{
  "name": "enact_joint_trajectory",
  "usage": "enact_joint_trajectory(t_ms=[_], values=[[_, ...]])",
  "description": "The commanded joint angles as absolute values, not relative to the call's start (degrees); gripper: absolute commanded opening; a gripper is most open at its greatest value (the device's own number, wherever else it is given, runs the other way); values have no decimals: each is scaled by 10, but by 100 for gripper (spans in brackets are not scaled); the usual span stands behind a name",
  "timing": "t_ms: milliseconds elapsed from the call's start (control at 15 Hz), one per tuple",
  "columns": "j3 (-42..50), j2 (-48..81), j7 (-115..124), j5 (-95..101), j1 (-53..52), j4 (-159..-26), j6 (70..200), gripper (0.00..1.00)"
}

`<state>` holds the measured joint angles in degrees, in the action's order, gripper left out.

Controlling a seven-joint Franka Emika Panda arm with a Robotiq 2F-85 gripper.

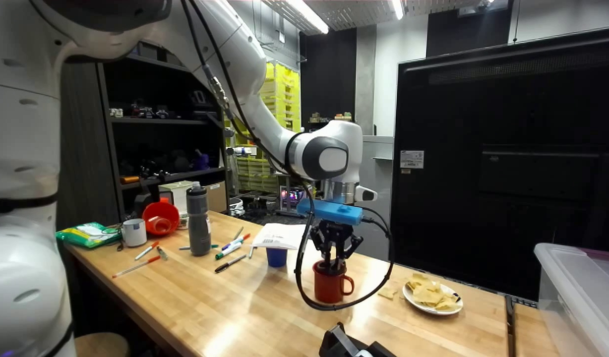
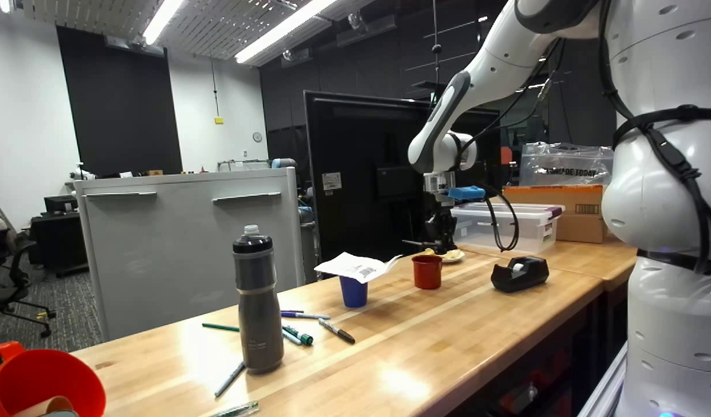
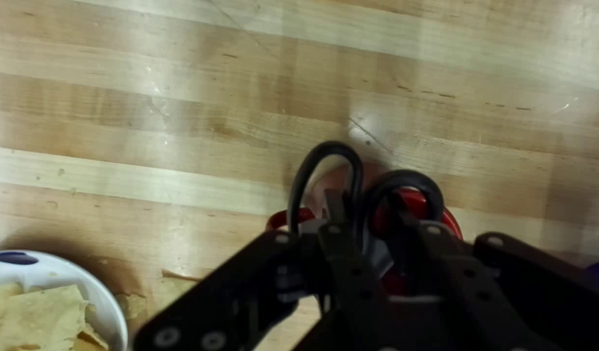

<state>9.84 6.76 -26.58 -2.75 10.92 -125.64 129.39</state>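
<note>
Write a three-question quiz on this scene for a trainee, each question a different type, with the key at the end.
1. Multiple choice: where is the white paper relative to the blue cup?
a) beneath it
b) across its top
c) standing well apart from it

2. True or false: all the chips are on the plate.

3. Fill in the blank: the gripper, close by the red mug, holds black-handled ____.

Key:
1. b, as both exterior views show.
2. False; a loose chip lies on the table beside the plate.
3. scissors; their two loops show in the wrist view.
</note>
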Motion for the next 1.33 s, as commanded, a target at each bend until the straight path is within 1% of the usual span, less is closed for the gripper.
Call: enact_joint_trajectory(t_ms=[0, 67, 200, 267, 333, 400, 467, 533, 600, 667, 733, 1133, 1267], values=[[95, 26, -294, -26, 115, -1291, 1305, 23], [96, 22, -299, -23, 114, -1295, 1307, 30], [97, 14, -309, -16, 113, -1304, 1313, 36], [98, 11, -310, -11, 112, -1308, 1318, 37], [98, 10, -313, -5, 112, -1312, 1322, 36], [99, 8, -315, 0, 111, -1315, 1327, 38], [100, 6, -318, 6, 112, -1319, 1332, 32], [101, 5, -322, 11, 113, -1322, 1337, 33], [102, 4, -327, 14, 114, -1324, 1342, 31], [104, 5, -332, 14, 115, -1326, 1345, 27], [106, 5, -337, 14, 116, -1327, 1348, 29], [118, 17, -365, -7, 125, -1315, 1337, 31], [118, 15, -361, -11, 126, -1313, 1333, 33]])
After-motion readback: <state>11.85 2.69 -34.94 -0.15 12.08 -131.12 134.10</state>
